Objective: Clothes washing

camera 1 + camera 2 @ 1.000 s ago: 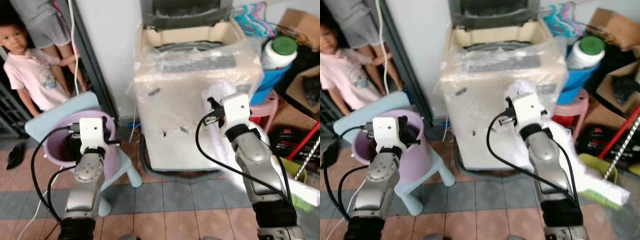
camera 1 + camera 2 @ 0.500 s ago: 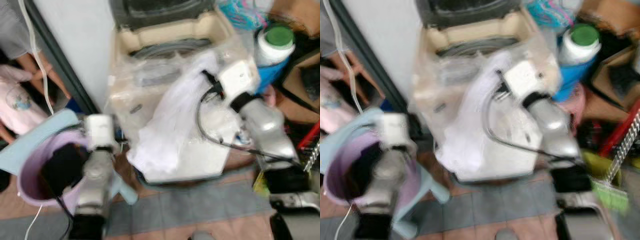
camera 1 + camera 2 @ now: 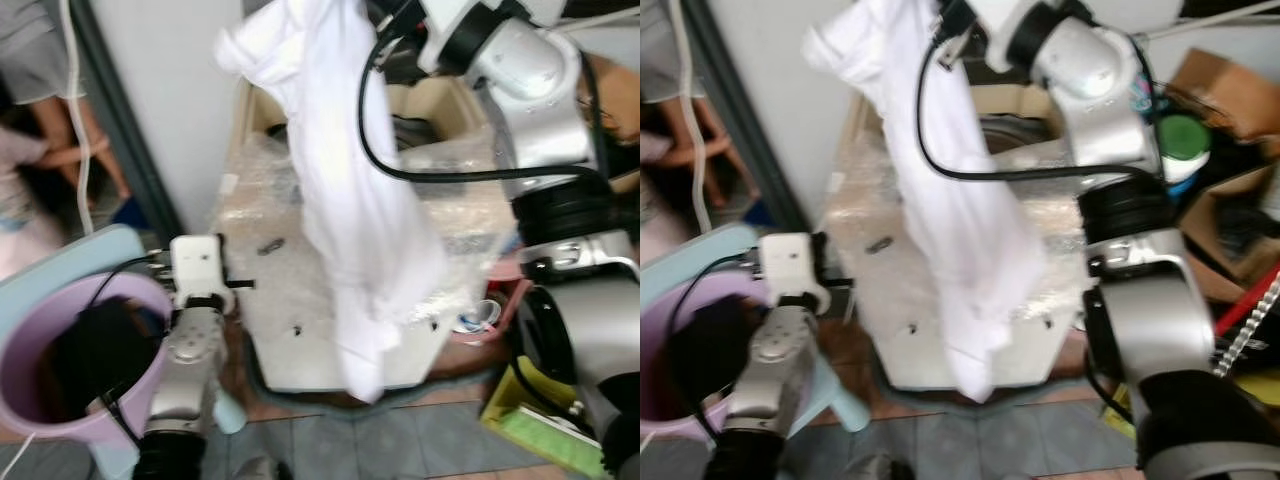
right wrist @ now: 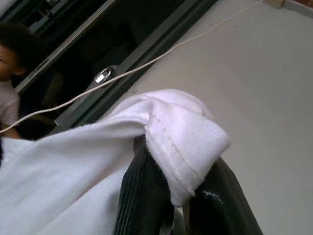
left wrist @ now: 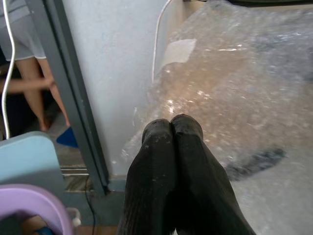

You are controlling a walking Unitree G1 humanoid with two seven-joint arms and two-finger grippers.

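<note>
- The right claw (image 4: 171, 196) is clamped on a hem fold of a white garment (image 3: 350, 200), holding it high above the washing machine (image 3: 300, 300), whose body is wrapped in bubble film.
- From that grip the garment hangs down in a long loose drape across the front of the washing machine, its lowest end near the machine's base.
- The cloth looks soft, light and limp: it will swing, fold on itself and catch on the machine's rim. My judgement is that it has to be lifted until the tail clears the top opening before it can drop in.
- The pinch sits on a doubled seam, a sound place to hold, since thin single cloth could slide out.
- The left claw (image 5: 171, 147) has its two fingers pressed together on nothing, low beside the washing machine's wrapped side.
- A purple basket (image 3: 40, 330) with dark laundry (image 3: 100, 340) inside stands on a pale blue stool (image 3: 60, 260) left of the washing machine.
- A person (image 3: 30, 200) stands beyond the basket, by the doorway.
</note>
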